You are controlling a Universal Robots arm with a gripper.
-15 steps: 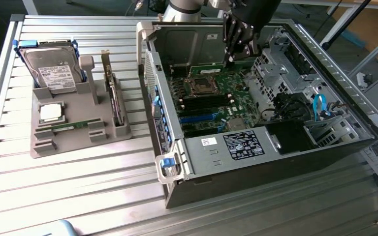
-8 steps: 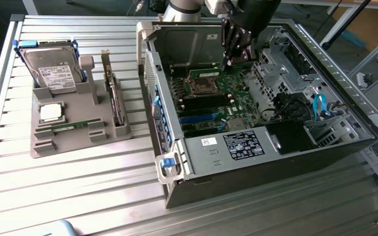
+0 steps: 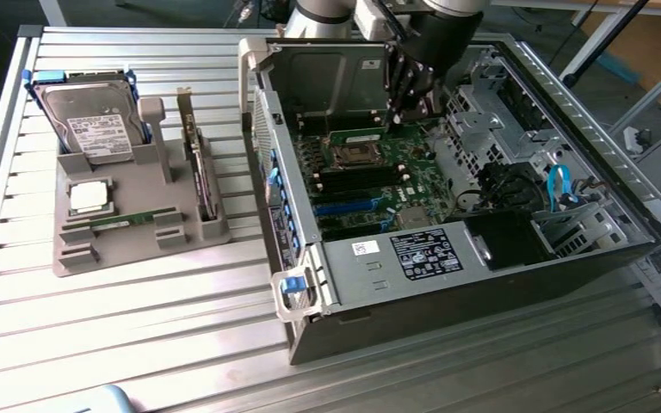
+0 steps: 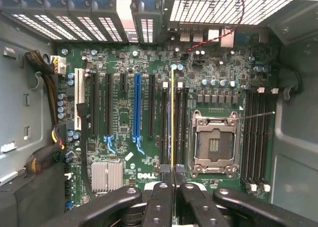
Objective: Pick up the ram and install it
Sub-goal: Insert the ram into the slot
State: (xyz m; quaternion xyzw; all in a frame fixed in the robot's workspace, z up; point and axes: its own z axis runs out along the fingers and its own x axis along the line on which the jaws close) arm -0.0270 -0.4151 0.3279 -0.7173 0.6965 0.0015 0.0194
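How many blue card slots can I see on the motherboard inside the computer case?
1. The blue slot runs along the motherboard with black slots on both sides. The gripper covers one edge of the board, so more may be hidden.

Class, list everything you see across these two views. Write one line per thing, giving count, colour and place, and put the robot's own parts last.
table: one, silver slats, under everything
computer case: one, black and silver, open, towards the exterior view's right
motherboard: one, green, inside the case
processor socket: one, silver frame, on the motherboard
holder tray: one, grey, on the exterior view's left of the case
hard drive: one, silver with blue frame, at the tray's far end
processor chip: one, silver, in the tray
expansion card: one, green, upright in the tray
ram: two, one yellowish edge-on, above the motherboard slots, one green, in the tray
gripper: one, black, shut on the yellowish ram
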